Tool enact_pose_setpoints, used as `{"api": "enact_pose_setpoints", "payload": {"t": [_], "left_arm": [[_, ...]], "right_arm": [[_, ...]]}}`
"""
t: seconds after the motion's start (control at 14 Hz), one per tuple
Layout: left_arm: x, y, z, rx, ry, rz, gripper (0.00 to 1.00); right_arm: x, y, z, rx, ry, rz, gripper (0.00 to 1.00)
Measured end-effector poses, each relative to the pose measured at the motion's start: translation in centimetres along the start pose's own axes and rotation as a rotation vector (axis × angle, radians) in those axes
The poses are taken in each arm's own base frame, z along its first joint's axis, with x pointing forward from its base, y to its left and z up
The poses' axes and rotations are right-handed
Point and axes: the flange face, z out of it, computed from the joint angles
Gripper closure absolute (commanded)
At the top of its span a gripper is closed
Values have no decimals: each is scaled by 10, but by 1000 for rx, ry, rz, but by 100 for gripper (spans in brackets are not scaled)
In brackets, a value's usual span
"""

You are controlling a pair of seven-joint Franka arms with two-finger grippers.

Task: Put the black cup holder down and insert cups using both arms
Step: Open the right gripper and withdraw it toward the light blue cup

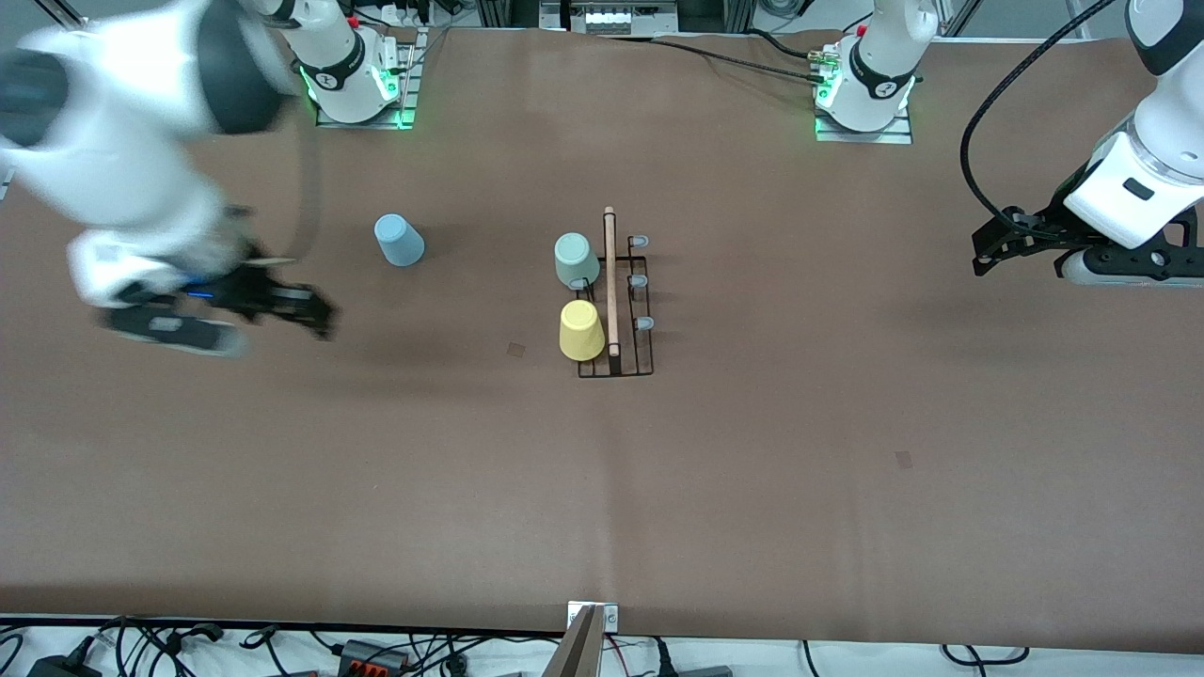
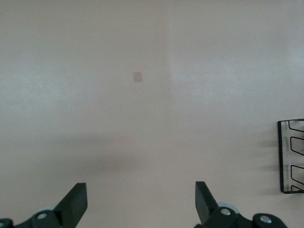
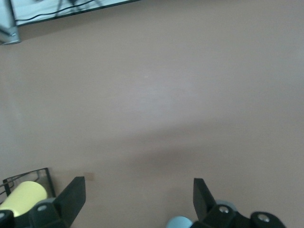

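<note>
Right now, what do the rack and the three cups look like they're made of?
The black cup holder looks like thin black-coated metal wire, going by its slim outline, with a pale wooden rod on top and soft-looking grey peg tips. The blue cup, green cup and yellow cup look like matte plastic: plain, opaque, no glare.

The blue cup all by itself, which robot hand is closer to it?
The right gripper, open over the table toward the right arm's end, is closer to the blue cup. The left gripper, also open, hangs near the left arm's end, past the black cup holder.
</note>
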Motion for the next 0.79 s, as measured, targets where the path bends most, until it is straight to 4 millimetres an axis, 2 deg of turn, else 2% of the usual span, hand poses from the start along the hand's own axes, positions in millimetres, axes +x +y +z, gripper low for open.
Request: {"api": "enact_pose_setpoints", "payload": {"t": [0.14, 0.21, 0.36, 0.5, 0.79], "left_arm": [[0, 0, 0, 0, 0, 0, 0], [0, 0, 0, 0, 0, 0, 0], [0, 0, 0, 0, 0, 0, 0], [0, 0, 0, 0, 0, 0, 0], [0, 0, 0, 0, 0, 0, 0]], "right_arm": [[14, 72, -22, -9, -12, 35, 0], [16, 102, -31, -15, -20, 31, 0], [12, 145, -46, -28, -52, -26, 0], [6, 167, -57, -33, -77, -89, 0], [3, 165, -60, -31, -81, -146, 0]]}}
